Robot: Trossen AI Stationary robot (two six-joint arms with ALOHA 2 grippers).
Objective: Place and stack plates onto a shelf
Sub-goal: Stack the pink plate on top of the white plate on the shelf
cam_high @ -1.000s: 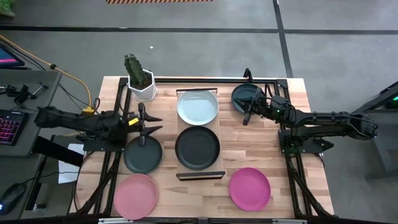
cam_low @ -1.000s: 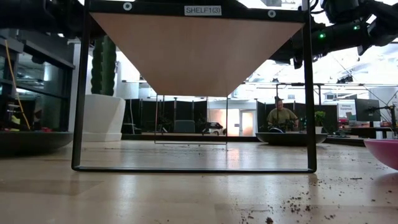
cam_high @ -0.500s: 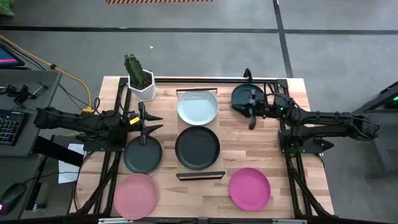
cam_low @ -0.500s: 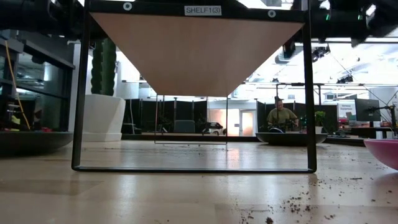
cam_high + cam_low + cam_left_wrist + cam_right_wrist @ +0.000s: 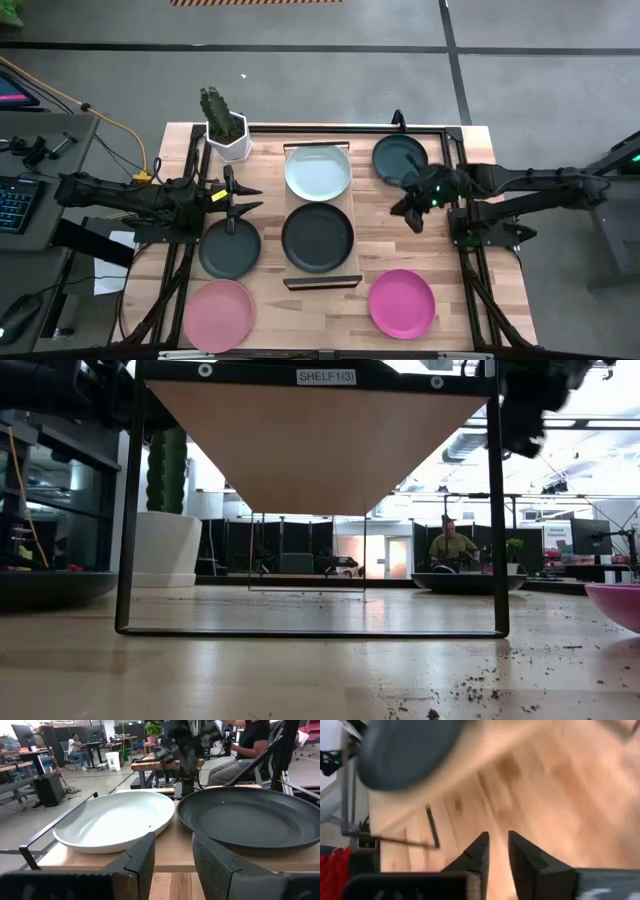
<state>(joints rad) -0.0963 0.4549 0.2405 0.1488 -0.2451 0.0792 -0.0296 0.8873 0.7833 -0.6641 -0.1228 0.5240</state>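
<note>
The shelf [image 5: 352, 208] is a light-wood board in the table's middle. It carries the pale mint plate [image 5: 317, 171] at its far end and a dark plate [image 5: 317, 238] at its near end. Another dark plate [image 5: 229, 249] lies left of the shelf, and a third [image 5: 400, 158] sits at the far right. Pink plates [image 5: 218, 315] [image 5: 401, 303] lie on the near side. My left gripper [image 5: 258, 199] hovers open at the shelf's left edge, facing both shelf plates [image 5: 115, 820] [image 5: 255, 817]. My right gripper [image 5: 412, 218] hangs over bare wood right of the shelf, open by a narrow gap [image 5: 498, 850].
A white pot with a cactus [image 5: 227, 133] stands at the far-left corner. A dark metal frame [image 5: 126, 510] carries the shelf above the tabletop. Bare wood [image 5: 400, 240] lies between the shelf and the right arm's base. A person [image 5: 452, 547] sits far behind the table.
My right gripper has swung away from the far-right dark plate toward the table's near edge, out over bare wood beside the shelf. Its wrist view is blurred by the motion. The left arm and all plates have kept still.
</note>
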